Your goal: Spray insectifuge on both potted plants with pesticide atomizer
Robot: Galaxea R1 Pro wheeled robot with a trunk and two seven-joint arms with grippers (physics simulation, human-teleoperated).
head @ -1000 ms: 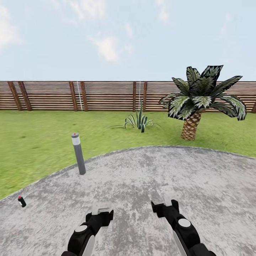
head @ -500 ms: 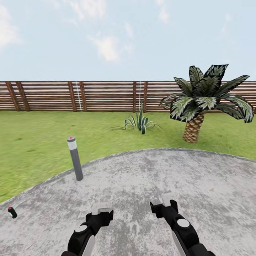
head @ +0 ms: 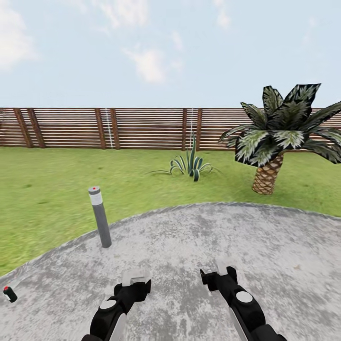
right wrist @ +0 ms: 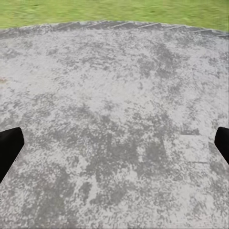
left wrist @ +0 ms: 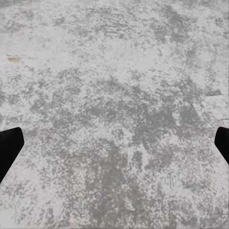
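Observation:
The pesticide atomizer (head: 9, 294), a small dark bottle with a red dot on top, stands on the grey paved patio (head: 189, 251) at the far left edge of the head view. It is well to the left of my left gripper (head: 136, 277). That gripper hangs open over bare paving, its dark fingertips (left wrist: 9, 148) wide apart in the left wrist view. My right gripper (head: 219, 271) is also open and empty, with its fingertips (right wrist: 9, 145) spread over the paving. The potted plants are out of view.
A grey bollard lamp (head: 100, 216) with a red top stands at the patio's left rim. Beyond lie green lawn (head: 57, 189), a striped agave (head: 191, 165), a tall palm (head: 279, 137) at right and a brown slatted fence (head: 142, 128).
The whole head view has shifted, so the camera has moved. The atomizer has slid toward the lower left corner and the palm toward the right. Both arms hold the same pose.

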